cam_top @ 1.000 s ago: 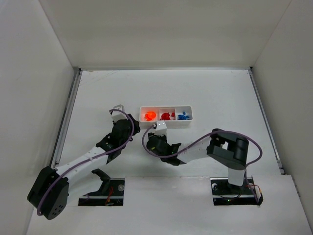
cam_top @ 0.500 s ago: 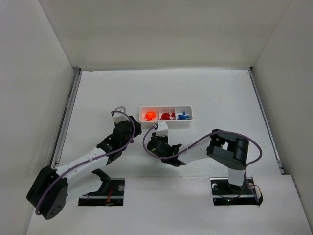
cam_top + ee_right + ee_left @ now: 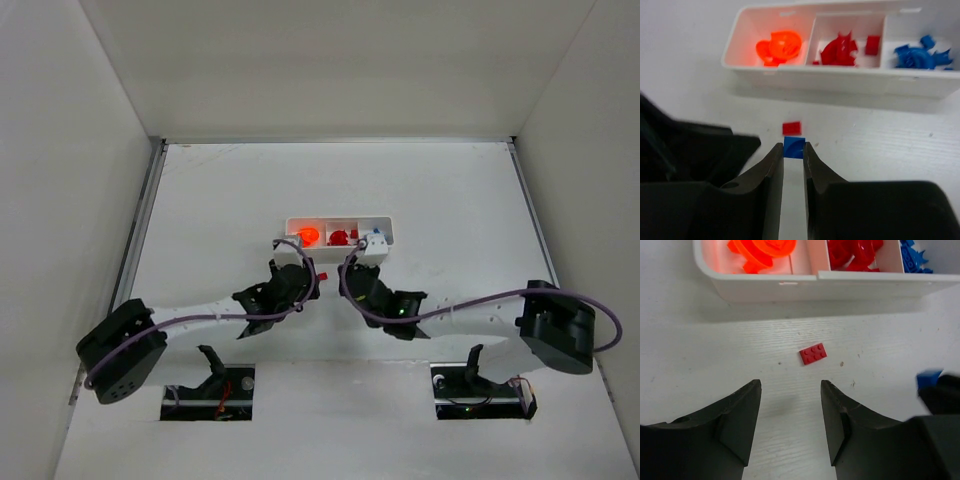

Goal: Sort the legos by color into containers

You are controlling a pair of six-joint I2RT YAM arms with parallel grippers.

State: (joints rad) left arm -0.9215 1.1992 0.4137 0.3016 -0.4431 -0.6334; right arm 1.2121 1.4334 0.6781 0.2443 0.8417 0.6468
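The right hand [image 3: 793, 151] is pinching a blue brick [image 3: 794, 146] between its fingertips, just in front of the tray [image 3: 840, 82]. I can't tell whether the brick is clear of the counter [image 3: 700, 350]. The left hand [image 3: 790, 390] is hovering alongside with its fingers spread and nothing in them. It is looking forward and down at a red brick [image 3: 813, 353] lying flat, studs up, a little short of the tray's front wall.

Inside the tray, an orange piece [image 3: 779, 48] is sitting in one end compartment, the red pile [image 3: 840, 50] is filling the middle one and the blue pile [image 3: 920, 56] is taking the other end. So the sort is looking nearly finished: these two bricks are the only ones showing outside the tray.

The step in hand looks like carrying the blue brick. The right hand needs to lift over the front wall, swing along to the blue end compartment and let go above the pile. The red brick then falls to the left hand, which needs to come forward and down to straddle it before pinching. It is thin and flat, so the fingertips have to reach right down to the counter. The two hands are working close together, so going one at a time looks wise.
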